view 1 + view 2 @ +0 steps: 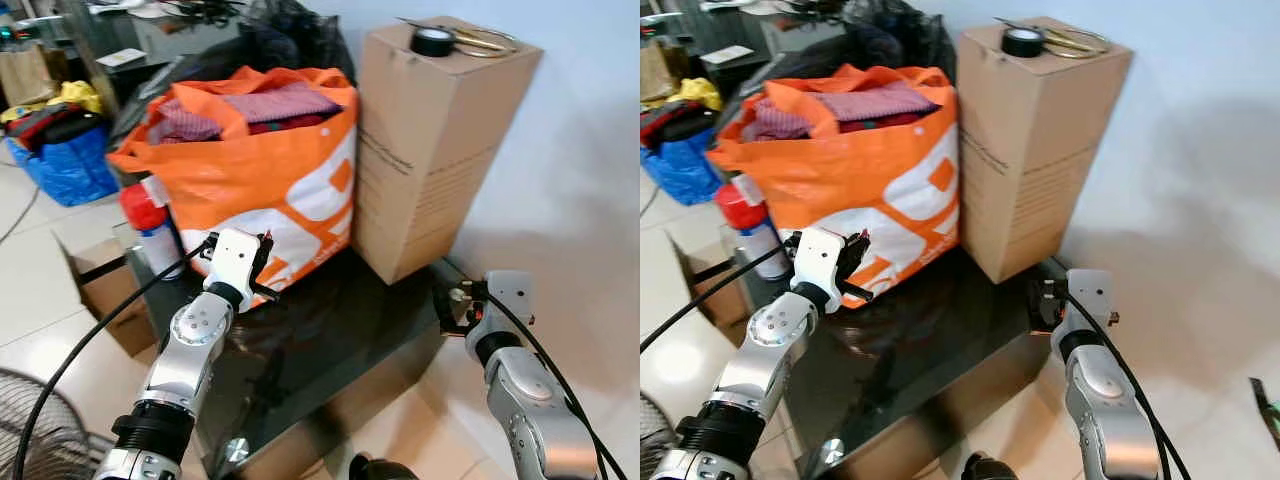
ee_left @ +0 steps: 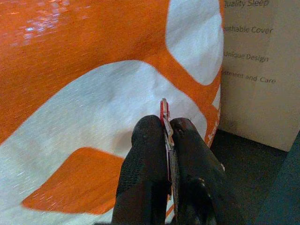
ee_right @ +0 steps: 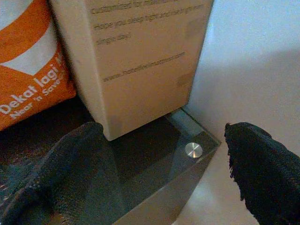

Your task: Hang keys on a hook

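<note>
One dark glass table carries two large items: an orange-and-white bag stuffed with clothes, and, at its 3 o'clock and touching it, a tall cardboard box with a roll of black tape on top. Left gripper, just in front of the bag, is clenched on a thin red-and-silver key piece. Right gripper is spread wide at the table's 3 o'clock corner.
</note>
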{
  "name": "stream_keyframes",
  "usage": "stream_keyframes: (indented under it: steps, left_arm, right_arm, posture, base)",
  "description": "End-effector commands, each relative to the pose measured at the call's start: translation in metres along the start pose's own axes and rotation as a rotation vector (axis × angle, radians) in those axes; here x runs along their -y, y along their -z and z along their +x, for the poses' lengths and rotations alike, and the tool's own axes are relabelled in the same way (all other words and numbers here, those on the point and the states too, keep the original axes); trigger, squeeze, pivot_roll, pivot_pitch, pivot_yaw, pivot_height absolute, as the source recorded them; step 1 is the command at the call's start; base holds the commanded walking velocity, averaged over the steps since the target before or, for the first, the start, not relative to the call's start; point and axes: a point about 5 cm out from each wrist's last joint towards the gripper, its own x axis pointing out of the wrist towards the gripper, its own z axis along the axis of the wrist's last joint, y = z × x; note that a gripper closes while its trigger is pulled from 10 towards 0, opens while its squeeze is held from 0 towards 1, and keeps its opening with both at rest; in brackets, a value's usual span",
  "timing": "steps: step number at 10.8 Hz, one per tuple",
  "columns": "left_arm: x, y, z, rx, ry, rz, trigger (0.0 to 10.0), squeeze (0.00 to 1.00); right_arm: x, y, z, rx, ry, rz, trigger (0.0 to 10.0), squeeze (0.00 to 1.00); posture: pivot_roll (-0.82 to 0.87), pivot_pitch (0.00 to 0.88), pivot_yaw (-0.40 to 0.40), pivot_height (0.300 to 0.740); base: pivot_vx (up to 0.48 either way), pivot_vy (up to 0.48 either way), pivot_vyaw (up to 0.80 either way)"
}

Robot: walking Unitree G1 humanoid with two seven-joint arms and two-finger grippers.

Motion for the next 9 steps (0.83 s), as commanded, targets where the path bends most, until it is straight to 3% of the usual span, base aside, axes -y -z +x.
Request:
stream_keyframes:
  steps: [1, 6, 9]
  left_arm:
    - [0.0000, -0.0004, 0.0015, -0.007, 0.004, 0.007, 10.0, 0.00]
    - [-0.0012, 0.0020, 0.0003, -0.011, -0.008, -0.003, 10.0, 0.00]
    - [-0.0032, 0.0031, -0.0004, -0.012, -0.025, -0.029, 10.0, 0.00]
  right_arm:
    - [0.0019, -0.0042, -0.0014, 0.016, -0.005, -0.015, 10.0, 0.00]
    - [-0.0011, -0.0041, 0.0001, 0.013, -0.038, -0.041, 10.0, 0.00]
    - [-0.0027, -0.0044, 0.0010, 0.015, -0.052, -0.056, 10.0, 0.00]
  posture:
    - [-0.14, 0.000, 0.025, 0.740]
    - [-0.13, 0.000, 0.009, 0.740]
    - [-0.13, 0.000, 0.010, 0.740]
  base:
    - [0.000, -0.247, 0.00]
    - [0.000, -0.337, 0.00]
    - [0.000, 0.000, 0.00]
